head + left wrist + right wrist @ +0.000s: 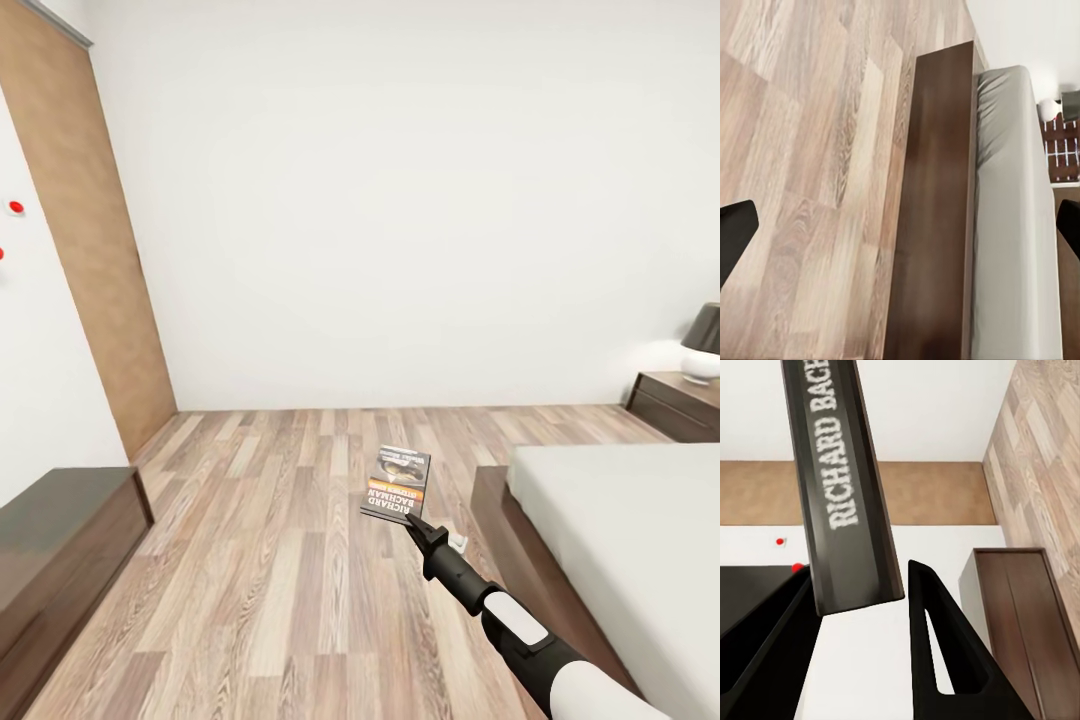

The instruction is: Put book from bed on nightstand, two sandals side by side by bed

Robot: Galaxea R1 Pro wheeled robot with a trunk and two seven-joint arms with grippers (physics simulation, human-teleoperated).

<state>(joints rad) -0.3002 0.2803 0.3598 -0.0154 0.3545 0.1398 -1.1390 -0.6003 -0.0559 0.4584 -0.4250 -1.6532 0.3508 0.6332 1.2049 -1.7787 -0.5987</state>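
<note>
- Right now I have the book (396, 485) pinched in my right gripper (412, 524), lifted above the wood-plank floor (280, 560) and clear of the bed (620, 540).
- From the head view, the book stands roughly upright at the end of my outstretched right arm, cover facing the camera, with its white title lettering reading upside down.
- Looking along the right wrist, the book's dark spine (844, 487) runs between the two black fingers (937, 652), which close on its lower end.
- My left gripper (900, 229) is spread wide; one black fingertip (733, 229) shows at each edge of the left wrist view, with nothing between them.
- Under the left gripper lie the floor planks, the bed's dark brown frame (937, 210) and the edge of the light-grey mattress (1009, 225).
- One nightstand (680, 402) stands against the far white wall beyond the bed, carrying a lamp (703, 345) with a dark shade and white base.
- At my left stand a low dark cabinet (60, 545) and a brown wooden door (95, 230).
</note>
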